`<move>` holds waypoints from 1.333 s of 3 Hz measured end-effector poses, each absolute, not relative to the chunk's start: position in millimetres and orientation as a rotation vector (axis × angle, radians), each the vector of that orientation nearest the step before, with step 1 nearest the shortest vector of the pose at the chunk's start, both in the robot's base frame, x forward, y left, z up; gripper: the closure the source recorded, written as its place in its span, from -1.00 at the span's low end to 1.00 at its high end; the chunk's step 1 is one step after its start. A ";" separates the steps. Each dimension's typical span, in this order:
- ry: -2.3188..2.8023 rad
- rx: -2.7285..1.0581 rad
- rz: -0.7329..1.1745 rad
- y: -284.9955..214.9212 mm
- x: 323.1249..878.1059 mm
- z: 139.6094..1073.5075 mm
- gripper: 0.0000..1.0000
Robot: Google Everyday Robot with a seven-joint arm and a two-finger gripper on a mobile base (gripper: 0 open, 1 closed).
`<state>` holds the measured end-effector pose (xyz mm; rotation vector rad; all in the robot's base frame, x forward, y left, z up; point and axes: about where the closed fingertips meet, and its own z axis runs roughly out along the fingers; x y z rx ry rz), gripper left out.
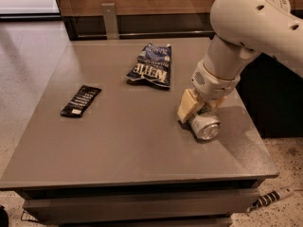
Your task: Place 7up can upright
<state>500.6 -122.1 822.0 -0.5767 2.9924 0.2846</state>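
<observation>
The 7up can (205,124) is silver with a shiny end facing me. It lies tilted on its side at the right of the grey table (118,145). My gripper (202,109) comes down on it from above. One cream finger (188,105) is against the can's left side, and the other is mostly hidden behind the can on its right. The gripper is closing on the can, low over the tabletop; I cannot tell whether the can touches the table.
A dark blue chip bag (150,66) lies at the back centre of the table. A flat black packet (81,100) lies at the left. The table's right edge (258,136) is close to the can. A cable (274,196) lies on the floor at the right.
</observation>
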 end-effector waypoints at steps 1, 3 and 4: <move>2.991 -0.578 0.284 -121.7 500.1 822.5 0.43; 2.988 -0.580 0.282 -120.9 499.4 823.2 1.00; 2.962 -0.574 0.275 -128.9 500.6 833.8 1.00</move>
